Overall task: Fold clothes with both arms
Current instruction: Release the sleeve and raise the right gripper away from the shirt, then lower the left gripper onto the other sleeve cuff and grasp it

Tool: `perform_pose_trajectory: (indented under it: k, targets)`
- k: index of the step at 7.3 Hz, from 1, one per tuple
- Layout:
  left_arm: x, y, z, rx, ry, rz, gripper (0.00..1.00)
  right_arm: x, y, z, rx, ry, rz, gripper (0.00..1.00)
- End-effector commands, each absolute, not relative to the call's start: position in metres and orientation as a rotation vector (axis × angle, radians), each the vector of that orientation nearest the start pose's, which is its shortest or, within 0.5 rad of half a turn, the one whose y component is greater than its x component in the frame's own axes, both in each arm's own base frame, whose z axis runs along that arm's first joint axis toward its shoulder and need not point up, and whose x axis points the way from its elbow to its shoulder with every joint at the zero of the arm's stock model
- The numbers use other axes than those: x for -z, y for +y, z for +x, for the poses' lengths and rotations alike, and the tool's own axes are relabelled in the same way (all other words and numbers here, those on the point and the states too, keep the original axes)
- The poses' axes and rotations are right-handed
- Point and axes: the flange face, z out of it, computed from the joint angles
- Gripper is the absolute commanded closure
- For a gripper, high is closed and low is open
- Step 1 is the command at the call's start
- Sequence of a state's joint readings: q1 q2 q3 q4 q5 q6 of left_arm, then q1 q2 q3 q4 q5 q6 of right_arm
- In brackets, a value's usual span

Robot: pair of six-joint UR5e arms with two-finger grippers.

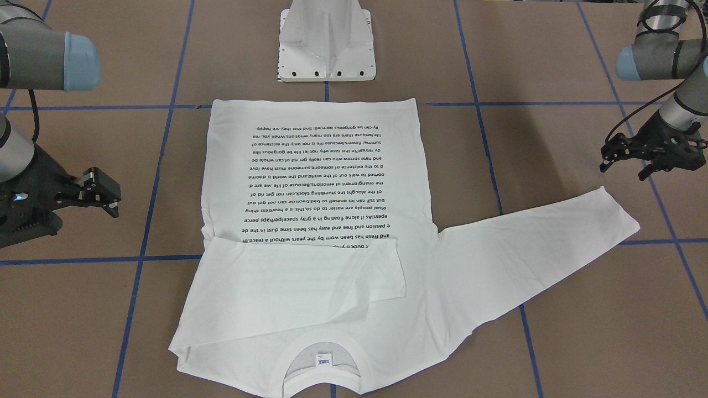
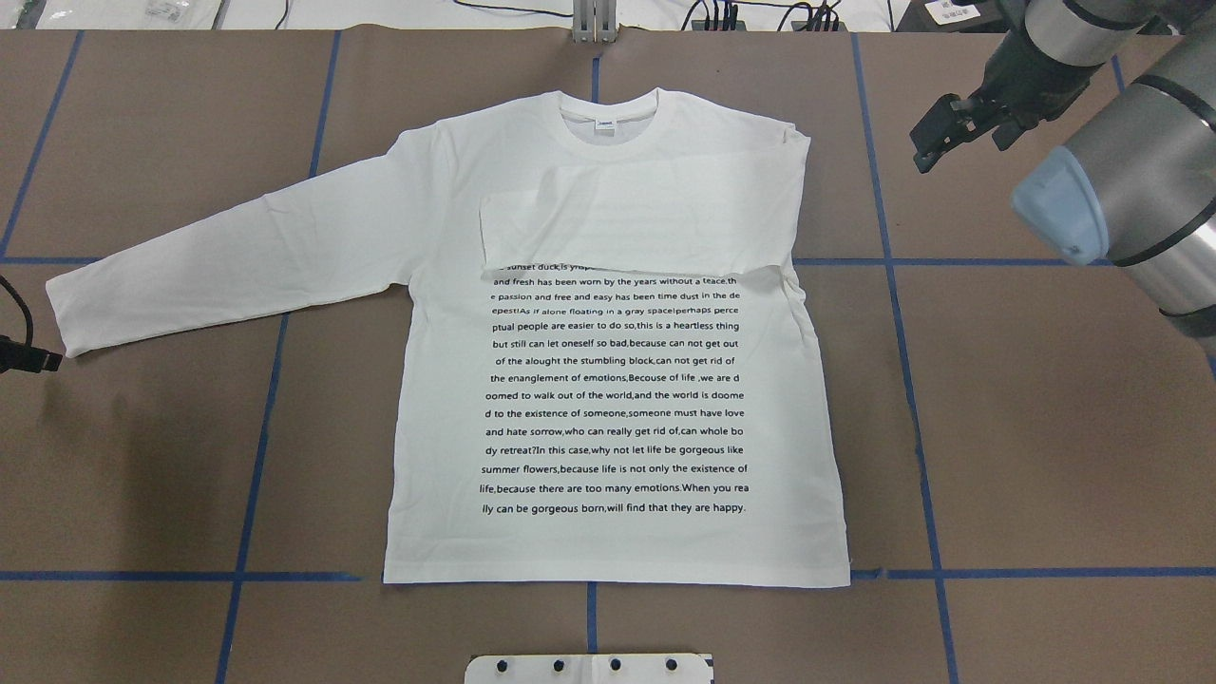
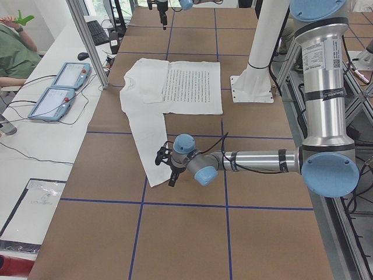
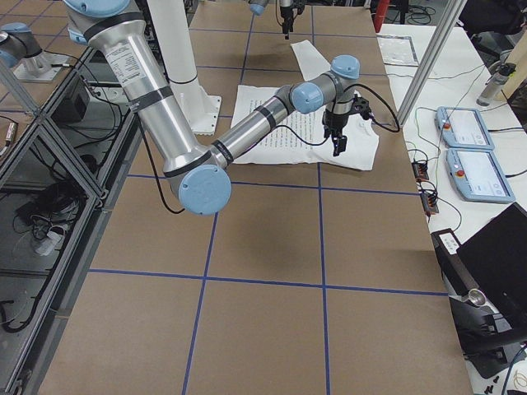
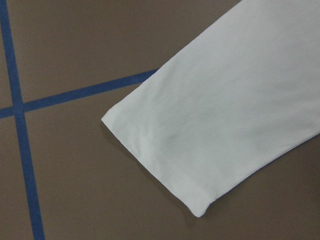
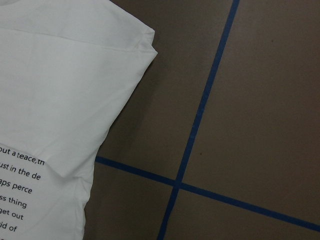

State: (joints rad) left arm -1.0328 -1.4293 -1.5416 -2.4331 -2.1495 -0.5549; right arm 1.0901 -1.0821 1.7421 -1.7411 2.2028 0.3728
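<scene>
Shirt [image 2: 617,399] lies flat on the brown table [image 2: 1045,427], print side up, with its hem nearest the robot and its neck [image 2: 608,106] at the far edge. The label [image 2: 604,123] shows inside the collar. The sleeve on the robot's right is folded [image 2: 627,214] across the chest and covers the top lines of the text. The other sleeve [image 2: 237,256] stretches out flat toward the robot's left and ends in a cuff [image 5: 155,160] that lies beside a blue tape line [image 5: 75,95].

Left gripper [image 1: 624,166] hangs just by that cuff with its fingers spread and holds nothing. Right gripper [image 1: 116,203] is off the cloth, near the folded shoulder corner [image 6: 147,40], and it too is spread and empty. A white pedestal [image 1: 327,50] stands just past the hem, apart from the shirt.
</scene>
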Motion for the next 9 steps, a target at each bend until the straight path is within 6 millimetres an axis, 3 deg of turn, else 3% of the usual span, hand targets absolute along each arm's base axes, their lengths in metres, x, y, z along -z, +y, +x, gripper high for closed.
perform_pose_trajectory:
  k: [1,5,7,8,9]
  targets:
    - [-0.648,-0.441,0.186,-0.205,0.836,0.284,0.0,-0.321,-0.597,-0.227,0.253,-0.762,0.174,0.0]
    - [-0.646,-0.447,0.199,-0.221,0.825,0.302,0.03,-0.316,-0.594,-0.226,0.253,-0.765,0.184,0.0]
    - [-0.644,-0.454,0.204,-0.22,0.814,0.314,0.37,-0.316,-0.594,-0.226,0.252,-0.767,0.182,0.0]
    - [-0.644,-0.454,0.204,-0.221,0.814,0.315,0.47,-0.315,-0.594,-0.227,0.252,-0.767,0.184,0.0]
    - [-0.643,-0.454,0.204,-0.221,0.814,0.316,0.47,-0.315,-0.595,-0.226,0.251,-0.767,0.184,0.0]
